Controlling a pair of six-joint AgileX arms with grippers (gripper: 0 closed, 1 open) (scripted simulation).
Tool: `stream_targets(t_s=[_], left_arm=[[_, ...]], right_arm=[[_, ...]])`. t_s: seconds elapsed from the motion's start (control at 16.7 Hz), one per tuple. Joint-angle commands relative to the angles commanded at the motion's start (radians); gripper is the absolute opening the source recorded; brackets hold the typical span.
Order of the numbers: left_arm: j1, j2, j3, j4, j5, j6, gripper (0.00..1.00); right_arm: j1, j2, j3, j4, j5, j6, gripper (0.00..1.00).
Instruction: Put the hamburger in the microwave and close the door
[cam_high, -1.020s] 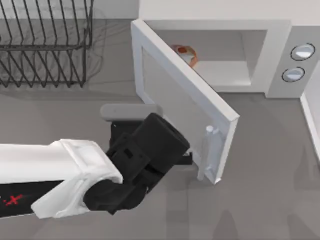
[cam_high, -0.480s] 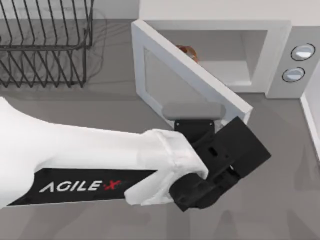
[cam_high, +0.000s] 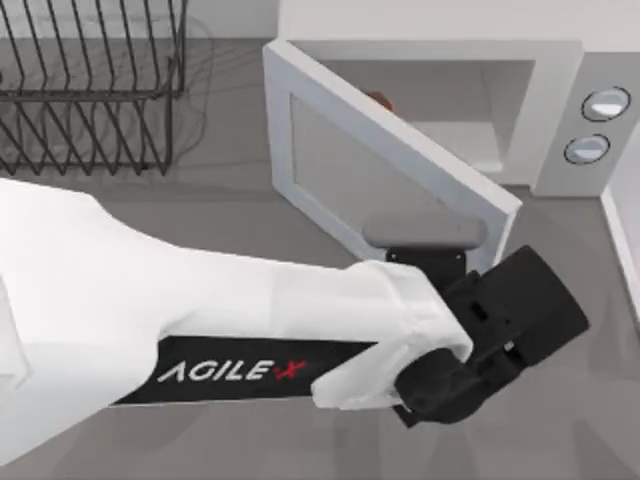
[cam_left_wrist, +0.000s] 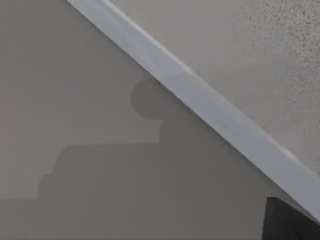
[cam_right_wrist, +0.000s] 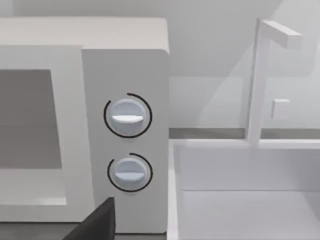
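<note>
Left arm (cam_high: 200, 340) is the biggest thing in the top view, a white link marked AGILEX crossing the table (cam_high: 240, 210) from the left, its black wrist ending against the outer face of the door near its free edge. Left gripper (cam_high: 500, 330): can't tell whether it is released or clenched, the wrist body covers it.

Microwave (cam_high: 560, 110) sits at the back; landmark for the rest. Cavity is open at the front. In the right wrist view its grey panel carries two knobs (cam_right_wrist: 127, 116), one above the other.

Door (cam_high: 390, 170) is hinged at the microwave's left front corner, partly swung, slanting out from the cavity.

Wire rack (cam_high: 90, 90) is well left of the microwave.

Hamburger (cam_high: 379, 99) is inside the microwave, a small orange sliver peeking over the door's top edge.
</note>
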Motion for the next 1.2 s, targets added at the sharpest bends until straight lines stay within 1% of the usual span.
stream_targets(t_s=[0.24,0.36,0.48,0.78,0.96,1.2], left_arm=[[-0.036,0.125,0.242,-0.082,-0.014,-0.042,0.0],[-0.055,0.182,0.328,-0.128,-0.022,-0.064,0.0],[-0.067,0.222,0.372,-0.164,-0.029,-0.08,0.0],[-0.061,0.227,0.38,-0.165,-0.025,-0.078,0.0],[-0.014,0.284,0.449,-0.145,0.006,-0.015,0.0],[0.1,0.379,0.584,-0.104,0.061,0.106,0.0]], right_arm=[[0.0,0.0,0.0,0.0,0.0,0.0,1.0],[0.0,0.0,0.0,0.0,0.0,0.0,1.0],[0.0,0.0,0.0,0.0,0.0,0.0,1.0],[0.0,0.0,0.0,0.0,0.0,0.0,1.0],[0.0,0.0,0.0,0.0,0.0,0.0,1.0],[0.0,0.0,0.0,0.0,0.0,0.0,1.0]])
